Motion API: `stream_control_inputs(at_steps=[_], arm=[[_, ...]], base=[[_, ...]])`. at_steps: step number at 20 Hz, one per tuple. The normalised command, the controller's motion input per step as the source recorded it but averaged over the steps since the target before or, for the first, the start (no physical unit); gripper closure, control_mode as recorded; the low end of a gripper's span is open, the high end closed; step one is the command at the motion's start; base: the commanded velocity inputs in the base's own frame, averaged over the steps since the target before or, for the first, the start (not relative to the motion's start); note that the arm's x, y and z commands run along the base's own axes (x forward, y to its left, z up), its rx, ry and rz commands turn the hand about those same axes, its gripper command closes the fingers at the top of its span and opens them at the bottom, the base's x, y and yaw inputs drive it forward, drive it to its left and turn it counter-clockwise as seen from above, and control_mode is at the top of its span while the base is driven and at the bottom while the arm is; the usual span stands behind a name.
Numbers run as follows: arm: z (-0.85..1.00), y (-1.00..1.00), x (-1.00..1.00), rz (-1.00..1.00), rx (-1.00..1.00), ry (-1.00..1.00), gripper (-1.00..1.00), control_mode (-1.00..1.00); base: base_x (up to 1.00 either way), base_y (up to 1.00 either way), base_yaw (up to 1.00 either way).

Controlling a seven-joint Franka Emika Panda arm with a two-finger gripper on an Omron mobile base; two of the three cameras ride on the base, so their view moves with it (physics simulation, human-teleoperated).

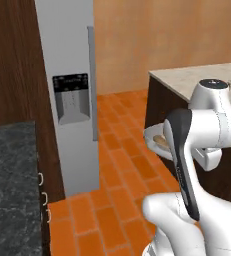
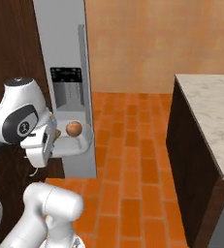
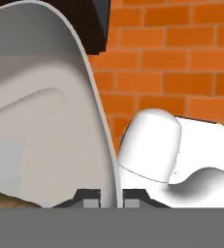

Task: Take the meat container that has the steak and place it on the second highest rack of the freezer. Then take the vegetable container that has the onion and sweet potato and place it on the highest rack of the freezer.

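Note:
My gripper (image 3: 111, 198) is shut on the rim of the white vegetable container (image 3: 45, 121), a bowl that I hold in the air over the brick floor. In the right base view the bowl (image 2: 82, 140) hangs in front of the grey freezer (image 2: 65, 43), with the round orange-red onion (image 2: 73, 128) inside it. The tan sweet potato (image 1: 161, 141) lies in the bowl (image 1: 151, 135), half hidden behind my arm. A brown sliver of the sweet potato (image 3: 7, 201) also shows at the bowl's bottom. The freezer (image 1: 69, 50) door is closed, its long handle (image 1: 92, 80) facing me.
A stone-topped island (image 1: 197, 80) with dark sides stands on the right, seen also as the island (image 2: 210, 116). A dark speckled counter (image 1: 12, 185) with drawers lies at the lower left. Open orange brick floor (image 2: 133, 160) lies between the refrigerator and the island.

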Motion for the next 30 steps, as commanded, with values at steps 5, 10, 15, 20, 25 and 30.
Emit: stream_control_inputs(at_steps=[5, 10, 15, 20, 25, 30], arm=[[0.0, 0.0, 0.0, 0.0, 0.0, 0.0, 1.0, 1.0], [0.0, 0.0, 0.0, 0.0, 0.0, 0.0, 1.0, 1.0], [0.0, 0.0, 0.0, 0.0, 0.0, 0.0, 1.0, 1.0], [0.0, 0.0, 0.0, 0.0, 0.0, 0.0, 1.0, 1.0], [0.0, 0.0, 0.0, 0.0, 0.0, 0.0, 1.0, 1.0], [0.0, 0.0, 0.0, 0.0, 0.0, 0.0, 1.0, 1.0]], base=[[0.72, -0.12, -0.3], [1.0, -0.42, 0.0], [0.93, -0.75, 0.17], [0.54, -0.63, 0.27], [0.48, -0.25, 0.37], [0.71, -0.59, 0.08]])
